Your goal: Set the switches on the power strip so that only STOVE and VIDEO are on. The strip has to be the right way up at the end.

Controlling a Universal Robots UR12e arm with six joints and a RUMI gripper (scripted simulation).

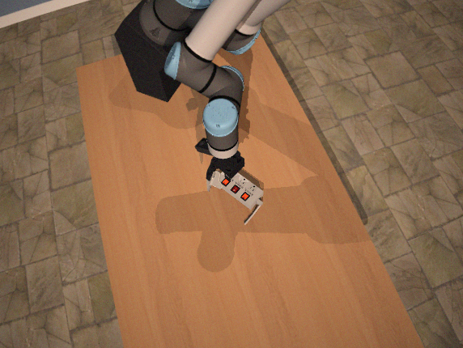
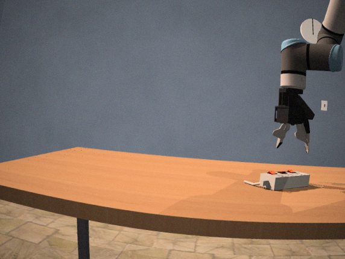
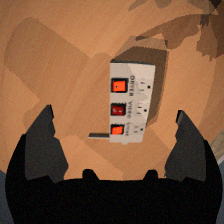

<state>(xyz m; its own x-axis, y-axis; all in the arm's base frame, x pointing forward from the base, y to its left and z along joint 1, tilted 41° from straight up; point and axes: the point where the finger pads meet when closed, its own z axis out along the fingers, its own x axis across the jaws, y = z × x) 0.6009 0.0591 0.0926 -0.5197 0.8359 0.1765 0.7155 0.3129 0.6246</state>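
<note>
The white power strip (image 1: 254, 194) (image 2: 291, 182) (image 3: 131, 70) rests on the table with its switches and sockets facing up. The DRYER switch (image 1: 226, 181) (image 2: 291, 171) (image 3: 119, 86) is bright orange, lit. The middle VIDEO switch (image 1: 235, 188) (image 3: 118, 109) is dark red, unlit. The STOVE switch (image 1: 245, 196) (image 2: 271, 172) (image 3: 117, 130), nearest the cord, is bright orange, lit. My gripper (image 2: 292, 150) (image 3: 116, 108) is open and empty, pointing down well above the strip. In the top view its fingers are partly hidden.
A short stiff white cord (image 1: 252, 214) (image 2: 251, 182) (image 3: 98, 135) sticks out from the STOVE end of the strip. The wooden table (image 1: 283, 283) (image 2: 90, 187) lies under it. The black arm base (image 1: 146, 69) stands at the table's far end in the top view.
</note>
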